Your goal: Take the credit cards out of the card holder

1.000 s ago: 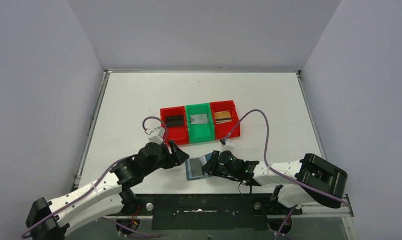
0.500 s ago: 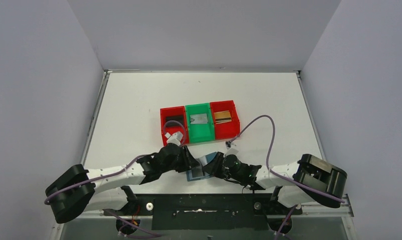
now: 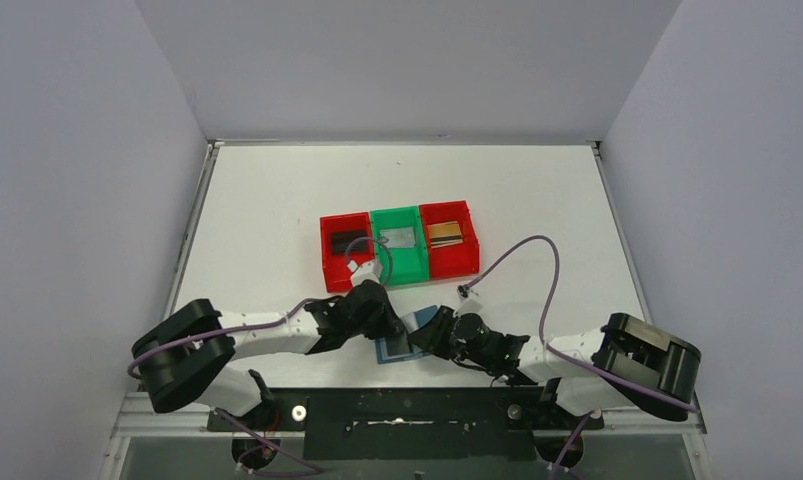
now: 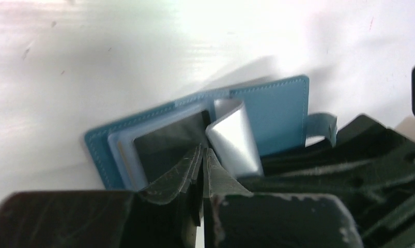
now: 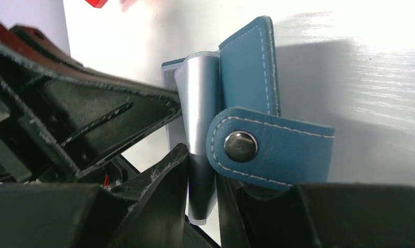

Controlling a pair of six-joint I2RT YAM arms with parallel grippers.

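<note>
The teal card holder [image 3: 395, 348] lies open near the table's front edge, between my two grippers. In the left wrist view the card holder [image 4: 277, 111] shows a dark card [image 4: 166, 150] in its pale blue pocket and a silver-grey leaf [image 4: 235, 139] curling upward. My left gripper [image 4: 202, 151] is shut, tips at the dark card's right edge; what it pinches is hidden. My right gripper [image 5: 201, 165] is shut on the silver-grey leaf [image 5: 200, 103] beside the snap tab [image 5: 277, 147]. From above, the left gripper [image 3: 385, 322] and right gripper [image 3: 435, 330] flank the holder.
Behind the card holder stands a row of bins: a red bin [image 3: 329, 262] with a black card, a green bin [image 3: 399, 268] with a silver card, a red bin [image 3: 455, 262] with a gold-brown card. The left arm's purple cable loops over the green bin's front.
My left arm has swung right to the card holder and its jaws have closed there. The right gripper stayed at the holder, its fingers staying shut on the leaf.
</note>
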